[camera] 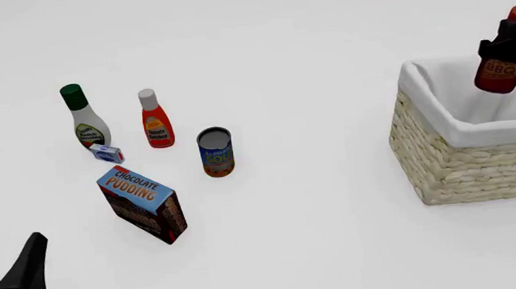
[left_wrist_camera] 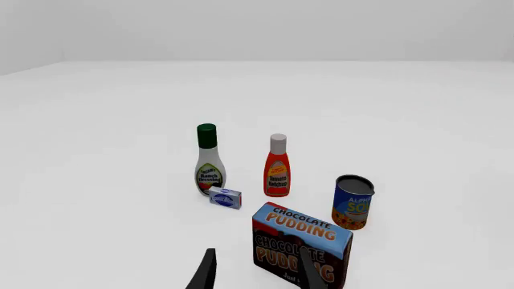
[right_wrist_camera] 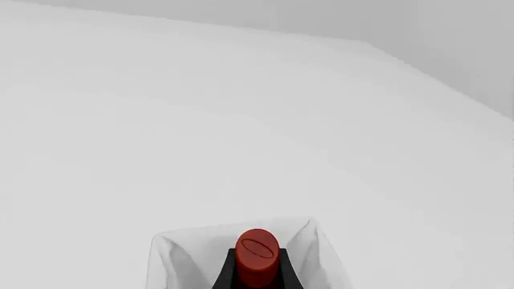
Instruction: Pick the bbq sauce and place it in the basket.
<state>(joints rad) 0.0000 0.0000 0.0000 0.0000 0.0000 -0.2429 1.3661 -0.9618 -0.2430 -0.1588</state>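
One bbq bottle held over one basket; five groceries on the white table.

The right gripper (camera: 506, 42) pinches the slim dark red-brown bbq sauce bottle (camera: 498, 72) above the tan wicker basket (camera: 464, 164) at the table's right edge. Left gripper (camera: 8, 271) jaws spread, holding nothing. Two bottles, one can, two boxes stand left.

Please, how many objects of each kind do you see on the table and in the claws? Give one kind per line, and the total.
Bottles: 3: ranch dressing, tomato ketchup, bbq sauce held in the right claw above the basket
Cans: 1: soup can
Boxes: 2: chocolate pudding box, small blue-white box
Baskets: 1: basket
Total: 7
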